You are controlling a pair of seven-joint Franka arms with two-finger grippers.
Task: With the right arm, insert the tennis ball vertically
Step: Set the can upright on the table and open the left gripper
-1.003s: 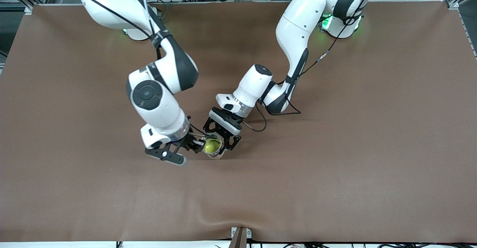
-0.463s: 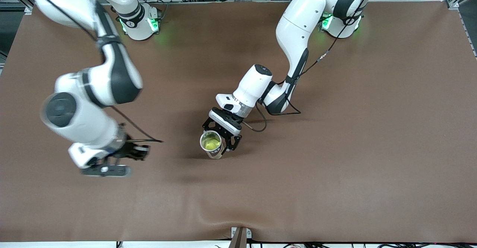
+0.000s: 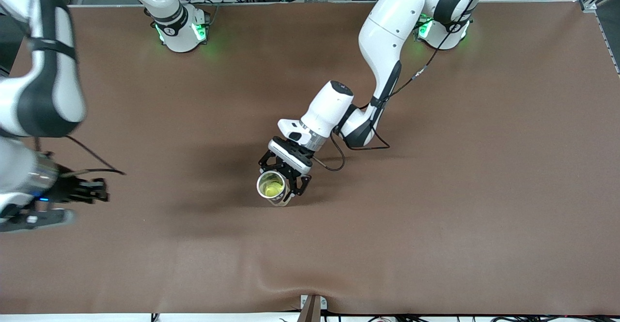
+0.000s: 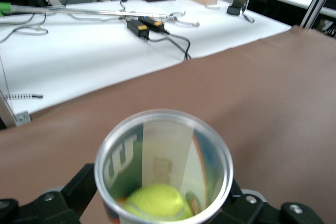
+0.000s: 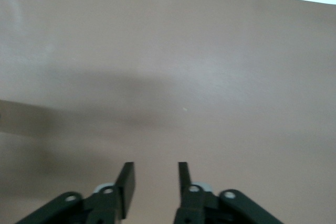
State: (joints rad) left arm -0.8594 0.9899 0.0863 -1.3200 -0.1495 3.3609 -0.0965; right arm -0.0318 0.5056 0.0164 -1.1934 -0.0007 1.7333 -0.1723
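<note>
The yellow-green tennis ball (image 3: 272,188) (image 4: 157,204) lies at the bottom of an upright metal-rimmed can (image 3: 279,200) (image 4: 163,145) near the middle of the table. My left gripper (image 3: 283,176) (image 4: 161,192) has one black finger on each side of the can and is open around it. The right arm's gripper (image 3: 100,190) (image 5: 155,174) hangs high over bare table at the right arm's end, well away from the can. It is open, with nothing between its fingers.
A brown mat (image 3: 436,215) covers the whole table. In the left wrist view, a white bench (image 4: 79,66) with cables and a wooden block stands past the table's edge. A small metal bracket (image 3: 312,305) sits at the mat's near edge.
The right arm has swung from the can to its own end of the table, leaving the ball in the can. Its fingers have barely moved. My left gripper and the can's rim shifted slightly.
</note>
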